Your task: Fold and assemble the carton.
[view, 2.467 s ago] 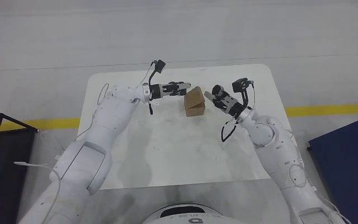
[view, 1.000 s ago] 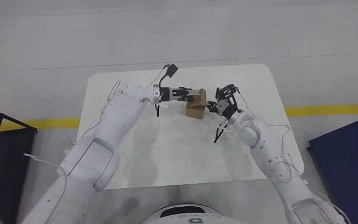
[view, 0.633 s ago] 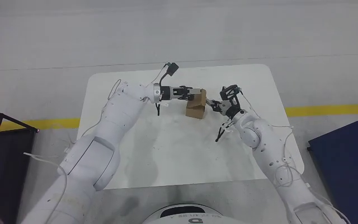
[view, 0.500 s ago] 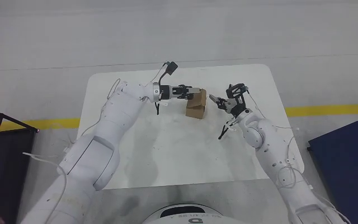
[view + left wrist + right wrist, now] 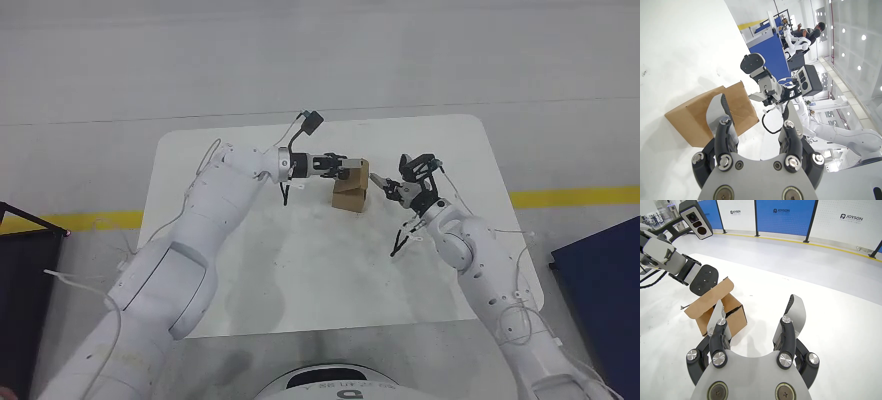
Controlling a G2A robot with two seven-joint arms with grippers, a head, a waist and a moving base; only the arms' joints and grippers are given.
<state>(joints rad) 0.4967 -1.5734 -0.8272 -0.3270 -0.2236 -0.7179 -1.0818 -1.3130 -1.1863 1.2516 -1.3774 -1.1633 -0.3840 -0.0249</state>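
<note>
Left gripper [image 5: 340, 165] holding its fingers wide apart, one pad resting against the raised top flap of the carton [image 5: 349, 187], right gripper [image 5: 755, 301] hovering just beside it, fingers spread and gripping nothing, brown carton sitting part-folded toward the counter's [image 5: 300, 270] far edge.

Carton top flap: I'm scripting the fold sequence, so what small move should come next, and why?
Probably lower the left gripper a little, pushing the top flap down onto the carton. One of its pads lies against that flap, which stands tilted up over the open end. The open right gripper is close beside that end, ready to tuck.
</note>
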